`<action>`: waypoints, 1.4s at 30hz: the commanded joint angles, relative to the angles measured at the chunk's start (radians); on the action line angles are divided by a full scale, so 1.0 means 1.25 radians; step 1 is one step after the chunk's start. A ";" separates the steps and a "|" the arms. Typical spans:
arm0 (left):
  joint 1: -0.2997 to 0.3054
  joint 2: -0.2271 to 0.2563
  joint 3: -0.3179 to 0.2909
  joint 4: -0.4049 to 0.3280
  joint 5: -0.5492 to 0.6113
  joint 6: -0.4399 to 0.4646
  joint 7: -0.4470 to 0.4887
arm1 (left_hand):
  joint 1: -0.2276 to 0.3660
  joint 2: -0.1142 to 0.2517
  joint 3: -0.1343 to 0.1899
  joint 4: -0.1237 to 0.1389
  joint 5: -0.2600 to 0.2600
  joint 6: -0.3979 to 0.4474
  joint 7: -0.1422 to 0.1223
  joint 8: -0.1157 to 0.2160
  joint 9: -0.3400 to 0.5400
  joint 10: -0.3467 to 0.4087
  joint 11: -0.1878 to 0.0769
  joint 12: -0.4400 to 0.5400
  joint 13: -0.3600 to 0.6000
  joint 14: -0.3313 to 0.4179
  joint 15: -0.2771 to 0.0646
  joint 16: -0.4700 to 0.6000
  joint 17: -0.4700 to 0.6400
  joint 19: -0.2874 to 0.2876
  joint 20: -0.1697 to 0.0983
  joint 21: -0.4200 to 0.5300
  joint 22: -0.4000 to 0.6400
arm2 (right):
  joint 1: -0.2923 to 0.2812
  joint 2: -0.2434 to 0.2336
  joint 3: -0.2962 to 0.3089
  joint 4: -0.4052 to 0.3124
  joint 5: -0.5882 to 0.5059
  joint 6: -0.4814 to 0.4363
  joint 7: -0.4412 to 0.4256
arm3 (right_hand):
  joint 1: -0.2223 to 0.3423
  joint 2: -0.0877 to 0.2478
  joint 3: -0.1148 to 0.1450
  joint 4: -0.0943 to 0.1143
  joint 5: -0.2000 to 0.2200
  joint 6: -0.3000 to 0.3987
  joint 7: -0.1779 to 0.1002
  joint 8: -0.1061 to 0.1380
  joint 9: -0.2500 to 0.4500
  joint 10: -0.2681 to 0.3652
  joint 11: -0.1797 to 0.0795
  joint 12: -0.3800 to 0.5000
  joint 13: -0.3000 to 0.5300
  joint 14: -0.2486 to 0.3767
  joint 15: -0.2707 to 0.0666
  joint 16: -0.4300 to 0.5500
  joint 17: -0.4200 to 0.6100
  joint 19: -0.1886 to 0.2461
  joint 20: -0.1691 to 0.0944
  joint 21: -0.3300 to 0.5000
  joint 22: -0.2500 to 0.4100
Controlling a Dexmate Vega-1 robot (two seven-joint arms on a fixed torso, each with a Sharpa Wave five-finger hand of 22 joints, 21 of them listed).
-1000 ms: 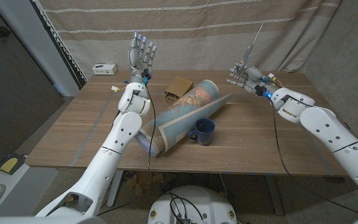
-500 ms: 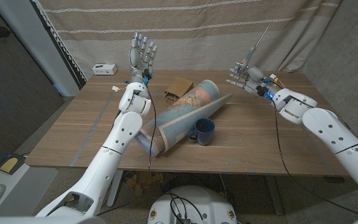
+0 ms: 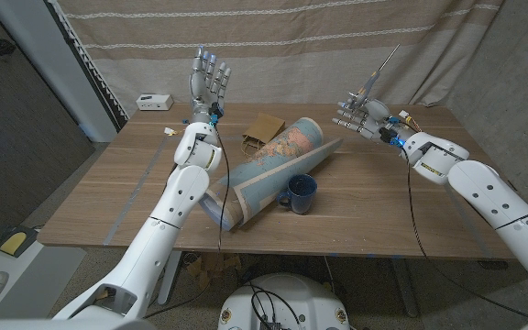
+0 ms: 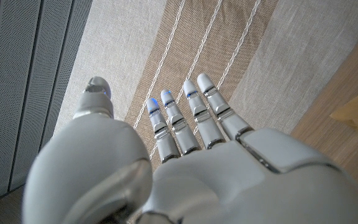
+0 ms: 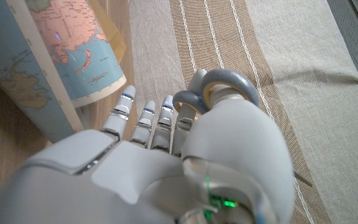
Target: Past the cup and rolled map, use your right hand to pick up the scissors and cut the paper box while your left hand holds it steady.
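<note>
Your left hand (image 3: 209, 79) is raised, fingers spread and empty, just left of the paper box (image 3: 263, 127), which sits at the rolled map's (image 3: 273, 171) far end. Your right hand (image 3: 359, 115), right of the box, grips the scissors (image 3: 378, 74), whose blades have tipped rightward over the last second, so cutting hasn't begun.

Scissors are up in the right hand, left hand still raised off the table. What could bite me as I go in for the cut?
1. The paper box lies loose behind the rolled map; the left hand is raised, open, not on it, so it may slide when cut.
2. The scissors point up and away from the box in the right hand; turning them could loosen the hold.
3. The map and cup sit close by; an arm could knock them.
</note>
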 commanded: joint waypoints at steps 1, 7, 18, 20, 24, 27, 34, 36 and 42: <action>0.002 0.002 -0.004 0.002 -0.013 0.003 -0.010 | -0.007 0.002 -0.003 -0.001 0.008 0.008 -0.002 0.003 0.000 -0.002 -0.005 0.004 0.003 -0.001 -0.123 0.005 0.002 -0.004 -0.087 -0.003 0.002 | -0.016 0.000 0.008 -0.014 0.020 0.002 -0.018 | 0.002 0.001 0.003 -0.005 -0.001 -0.010 0.003 0.052 0.024 0.015 -0.004 0.007 0.003 0.016 -0.004 0.005 0.002 0.013 -0.001 0.007 0.000; 0.003 0.003 -0.004 0.002 -0.013 0.002 -0.012 | -0.007 0.003 -0.003 -0.001 0.008 0.010 -0.003 0.003 0.000 -0.002 -0.005 0.004 0.002 -0.001 -0.123 0.006 0.002 -0.005 -0.087 -0.004 0.002 | -0.024 0.011 0.018 -0.015 0.054 0.002 -0.017 | 0.012 0.001 0.007 -0.011 0.001 -0.017 0.003 0.083 0.059 0.028 -0.002 0.013 0.005 0.033 -0.015 0.009 0.001 0.030 -0.008 0.011 -0.001; 0.004 0.008 -0.009 -0.001 -0.020 0.006 -0.013 | -0.007 0.003 -0.003 -0.001 0.009 0.015 -0.003 0.005 0.000 -0.001 -0.005 0.005 0.002 -0.001 -0.123 0.006 0.002 -0.005 -0.087 -0.004 0.002 | -0.026 0.031 0.019 -0.002 0.097 0.008 0.028 | 0.014 -0.012 0.001 -0.014 0.001 -0.006 0.007 0.095 0.050 0.040 -0.010 0.020 0.010 0.039 -0.024 0.006 0.000 0.042 -0.011 0.012 -0.001; 0.005 0.008 -0.009 -0.001 -0.020 0.005 -0.014 | -0.007 0.004 -0.003 -0.001 0.009 0.017 -0.003 0.005 0.000 0.000 -0.007 0.005 0.002 0.000 -0.123 0.006 0.002 -0.005 -0.087 -0.005 0.002 | -0.024 0.038 0.019 0.005 0.107 0.009 0.047 | 0.011 -0.016 -0.001 -0.014 0.002 -0.002 0.003 0.096 0.044 0.038 -0.009 0.019 0.010 0.038 -0.025 0.005 0.000 0.044 -0.013 0.012 -0.001; 0.005 0.008 -0.010 -0.001 -0.021 0.004 -0.016 | -0.007 0.004 -0.003 -0.001 0.009 0.018 -0.003 0.006 -0.001 -0.001 -0.007 0.005 0.002 0.000 -0.123 0.006 0.002 -0.005 -0.087 -0.005 0.002 | -0.020 0.040 0.017 0.012 0.111 0.010 0.070 | 0.007 -0.022 -0.009 -0.012 0.010 -0.036 -0.008 0.074 0.011 0.019 -0.006 0.009 0.009 0.032 -0.027 -0.002 -0.001 0.046 -0.020 0.010 -0.001; 0.004 0.008 -0.010 0.000 -0.020 0.003 -0.017 | -0.007 0.004 -0.003 -0.001 0.009 0.019 -0.003 0.006 -0.001 0.000 -0.006 0.006 0.002 -0.001 -0.123 0.006 0.002 -0.005 -0.087 -0.005 0.002 | -0.019 0.043 0.017 0.015 0.115 0.011 0.081 | 0.007 -0.023 -0.012 -0.012 0.015 -0.067 -0.019 0.056 -0.012 0.013 -0.007 0.005 0.008 0.027 -0.024 -0.006 -0.002 0.043 -0.023 0.006 -0.001; 0.003 0.009 -0.009 0.000 -0.022 0.006 -0.016 | -0.007 0.005 -0.003 -0.001 0.010 0.020 -0.003 0.005 -0.001 -0.001 -0.006 0.005 0.002 -0.001 -0.123 0.006 0.002 -0.005 -0.087 -0.005 0.002 | -0.014 0.050 0.017 0.029 0.132 0.008 0.111 | 0.007 -0.018 -0.012 -0.010 0.023 -0.093 -0.024 0.028 -0.048 0.006 -0.017 0.000 0.006 0.022 -0.026 -0.011 -0.005 0.040 -0.027 0.003 -0.001; 0.002 0.010 -0.009 0.001 -0.024 0.007 -0.018 | -0.007 0.005 -0.003 -0.001 0.010 0.020 -0.003 0.005 -0.001 -0.001 -0.007 0.006 0.002 -0.001 -0.123 0.006 0.002 -0.005 -0.087 -0.006 0.002 | -0.014 0.053 0.016 0.032 0.134 0.009 0.120 | 0.010 -0.017 -0.011 -0.012 0.024 -0.087 -0.030 0.024 -0.058 0.004 -0.018 0.000 0.005 0.022 -0.026 -0.012 -0.006 0.039 -0.027 0.002 -0.001; 0.000 0.010 -0.009 0.004 -0.027 0.009 -0.022 | -0.008 0.005 -0.003 -0.001 0.010 0.023 -0.003 0.006 -0.001 0.000 -0.007 0.006 0.002 -0.001 -0.123 0.007 0.002 -0.005 -0.087 -0.006 0.002 | -0.014 0.059 0.014 0.037 0.131 0.015 0.133 | 0.019 -0.015 -0.008 -0.017 0.028 -0.075 -0.024 -0.002 -0.096 0.013 -0.028 0.004 0.002 0.023 -0.026 -0.014 -0.009 0.040 -0.029 0.001 -0.002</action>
